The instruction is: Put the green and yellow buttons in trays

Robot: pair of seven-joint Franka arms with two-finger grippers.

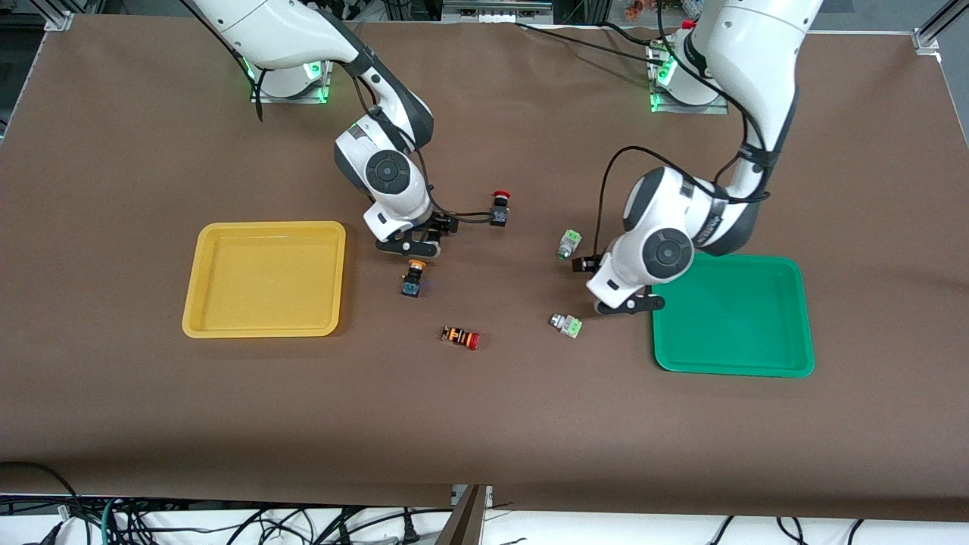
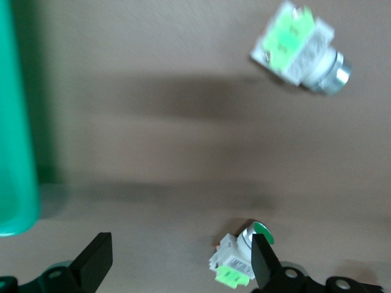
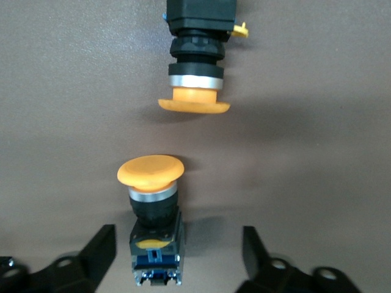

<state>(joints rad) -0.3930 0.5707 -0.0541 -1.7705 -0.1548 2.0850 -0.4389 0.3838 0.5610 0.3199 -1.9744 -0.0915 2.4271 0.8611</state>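
Note:
One yellow button (image 3: 154, 229) lies between the open fingers of my right gripper (image 3: 177, 241), with a gap on each side; in the front view that gripper (image 1: 412, 246) hides it. A second yellow button (image 1: 412, 278) (image 3: 195, 61) lies just nearer the camera, cap toward the gripper. The yellow tray (image 1: 265, 278) sits beside them. My left gripper (image 1: 628, 304) (image 2: 180, 244) hangs open low over the table beside the green tray (image 1: 733, 316) (image 2: 15, 122). A green button (image 1: 566, 324) (image 2: 235, 265) lies close against one of its fingers (image 2: 263, 262). Another green button (image 1: 568, 244) (image 2: 299, 49) lies nearer the camera.
A red-capped black button (image 1: 500, 206) stands toward the robots' bases near the right gripper. A red-capped button with an orange-striped body (image 1: 462, 337) lies nearer the camera, between the two trays. Both trays hold nothing.

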